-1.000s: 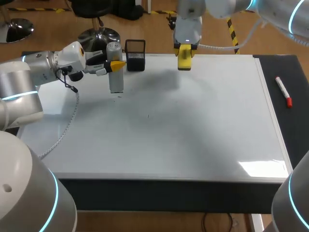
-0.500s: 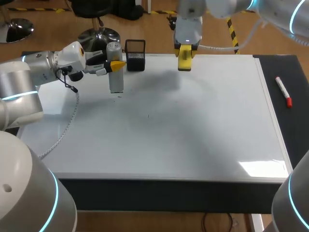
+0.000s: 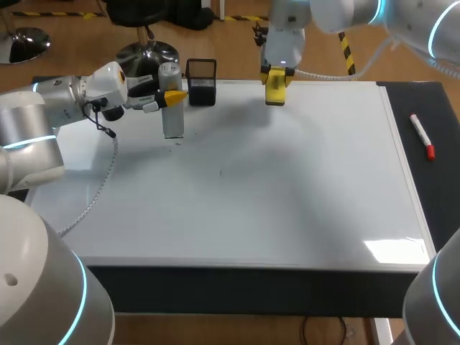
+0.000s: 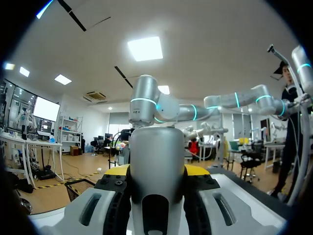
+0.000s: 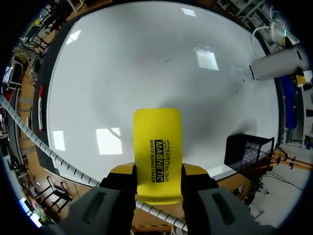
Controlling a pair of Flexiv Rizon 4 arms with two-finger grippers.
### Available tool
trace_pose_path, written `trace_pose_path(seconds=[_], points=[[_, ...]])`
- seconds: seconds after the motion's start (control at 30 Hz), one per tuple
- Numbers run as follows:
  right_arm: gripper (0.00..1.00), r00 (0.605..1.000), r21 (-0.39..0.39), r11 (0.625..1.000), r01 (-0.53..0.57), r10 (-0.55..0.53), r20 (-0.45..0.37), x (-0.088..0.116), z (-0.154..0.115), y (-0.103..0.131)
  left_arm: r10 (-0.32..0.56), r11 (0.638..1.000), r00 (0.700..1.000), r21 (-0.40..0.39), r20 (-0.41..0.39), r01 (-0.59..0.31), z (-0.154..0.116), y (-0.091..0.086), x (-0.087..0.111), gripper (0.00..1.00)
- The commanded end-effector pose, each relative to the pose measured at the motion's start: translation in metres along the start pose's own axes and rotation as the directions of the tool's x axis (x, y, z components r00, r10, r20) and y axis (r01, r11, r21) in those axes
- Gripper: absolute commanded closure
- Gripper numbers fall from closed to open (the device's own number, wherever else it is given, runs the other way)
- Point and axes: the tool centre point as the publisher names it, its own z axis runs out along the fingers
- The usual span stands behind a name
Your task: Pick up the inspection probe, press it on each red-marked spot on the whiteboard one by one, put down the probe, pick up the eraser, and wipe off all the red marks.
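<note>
Right arm [image 3: 284, 43] shifted slightly, eraser [image 5: 157, 142] clamped between its jaws.

Black print in three lines, the middle one in bold capitals, across the flat face of the yellow eraser [image 5: 157, 137], running lengthwise just ahead of the right gripper [image 5: 158, 170], plain from the right wrist, too small to make out from the head camera.
</note>
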Motion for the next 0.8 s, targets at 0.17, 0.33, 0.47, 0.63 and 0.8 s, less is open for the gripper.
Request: trace_pose_path(seconds=[0.17,0.33,0.47,0.63,0.8], points=[[1.0,0.999,-0.029,0.999,0.042,-0.041,0.005,-0.017,0.015,-0.032,0.002,1.0,1.0,0.001,0.001,-0.002,0.001,0.0,0.0,1.0],[1.0,0.998,-0.035,0.997,0.062,-0.061,0.013,-0.027,0.021,-0.038,0.002,1.0,1.0,0.001,0.001,-0.002,0.001,0.0,0.0,1.0],[1.0,0.998,-0.041,0.997,0.068,-0.068,0.016,-0.031,0.024,-0.039,0.002,1.0,1.0,0.001,0.001,-0.002,0.001,0.0,0.0,1.0],[1.0,0.997,-0.062,0.995,0.074,-0.073,0.014,-0.034,0.034,-0.04,0.002,1.0,1.0,0.001,0.001,-0.002,0.001,0.0,0.0,1.0],[1.0,0.997,-0.073,0.994,0.077,-0.076,0.015,-0.035,0.04,-0.043,0.002,1.0,1.0,0.001,0.001,-0.002,0.001,0.0,0.0,1.0]])
